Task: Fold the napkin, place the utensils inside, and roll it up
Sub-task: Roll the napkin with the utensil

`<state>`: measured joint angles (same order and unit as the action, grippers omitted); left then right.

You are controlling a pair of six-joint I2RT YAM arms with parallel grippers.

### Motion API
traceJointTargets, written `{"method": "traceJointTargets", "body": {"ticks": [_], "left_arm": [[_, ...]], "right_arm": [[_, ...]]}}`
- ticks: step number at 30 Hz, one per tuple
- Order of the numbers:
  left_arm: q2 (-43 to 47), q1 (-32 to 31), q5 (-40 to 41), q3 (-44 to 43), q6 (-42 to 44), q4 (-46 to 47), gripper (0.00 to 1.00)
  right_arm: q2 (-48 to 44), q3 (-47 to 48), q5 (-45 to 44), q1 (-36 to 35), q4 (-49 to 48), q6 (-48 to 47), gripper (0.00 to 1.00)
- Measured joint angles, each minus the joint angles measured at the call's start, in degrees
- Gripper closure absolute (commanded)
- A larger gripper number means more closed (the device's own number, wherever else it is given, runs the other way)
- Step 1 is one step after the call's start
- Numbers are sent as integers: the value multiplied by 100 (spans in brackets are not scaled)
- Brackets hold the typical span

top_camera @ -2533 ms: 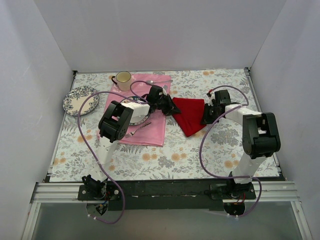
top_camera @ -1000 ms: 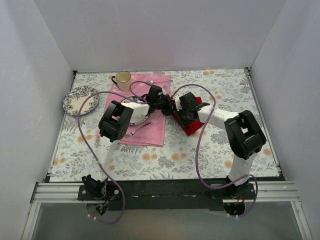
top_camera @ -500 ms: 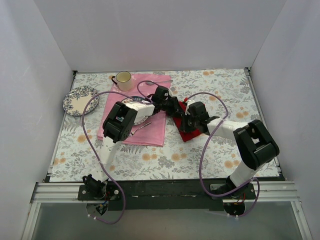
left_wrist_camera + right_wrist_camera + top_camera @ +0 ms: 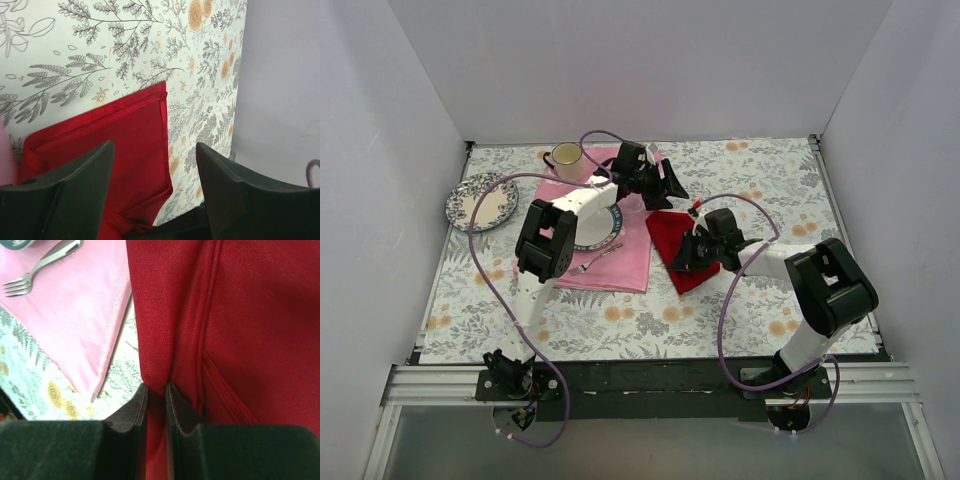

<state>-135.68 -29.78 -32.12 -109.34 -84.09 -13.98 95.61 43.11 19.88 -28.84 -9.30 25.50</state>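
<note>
The deep red napkin (image 4: 665, 232) lies folded and bunched on the floral table, just right of the pink cloth. My right gripper (image 4: 688, 256) is shut on a raised fold of the napkin (image 4: 240, 315), which fills the right wrist view, with the cloth pinched between its fingertips (image 4: 156, 390). My left gripper (image 4: 672, 194) hovers open above the napkin's far end with nothing between its fingers. In the left wrist view the napkin (image 4: 125, 130) shows a hemmed edge lying flat below that gripper (image 4: 154, 147). The utensils are in view.
A pale pink cloth (image 4: 620, 265) lies left of the napkin with a plate (image 4: 600, 230) and a silver fork (image 4: 598, 260) on it. The fork (image 4: 35, 275) and pink cloth (image 4: 85, 305) also show in the right wrist view. A cup (image 4: 565, 155) and a patterned plate (image 4: 480, 200) stand at far left. White walls enclose the table.
My left gripper has opened, let go of the napkin and drawn back toward the far side. My right gripper has stayed shut on the napkin and pulled its fold toward the near side.
</note>
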Motion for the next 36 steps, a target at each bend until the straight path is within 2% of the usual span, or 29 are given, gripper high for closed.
{"method": "traceJointTargets", "body": {"ticks": [5, 12, 15, 23, 28, 36], "left_arm": [[376, 63, 68, 111, 109, -439, 36], [2055, -153, 938, 1751, 46, -916, 37], [2406, -264, 1163, 2194, -142, -966, 40], [1707, -437, 1408, 2227, -737, -911, 45], [1670, -487, 1690, 2527, -1029, -826, 38], [1659, -570, 1888, 2577, -1335, -791, 38]], "right_arm": [[7, -251, 380, 170, -400, 302, 99], [221, -352, 1108, 527, -721, 564, 99], [417, -306, 1574, 723, -804, 590, 99], [894, -61, 2627, 1141, -693, 490, 99], [909, -11, 2855, 1351, -361, 289, 99], [1010, 219, 3049, 1502, 155, -26, 99]]}}
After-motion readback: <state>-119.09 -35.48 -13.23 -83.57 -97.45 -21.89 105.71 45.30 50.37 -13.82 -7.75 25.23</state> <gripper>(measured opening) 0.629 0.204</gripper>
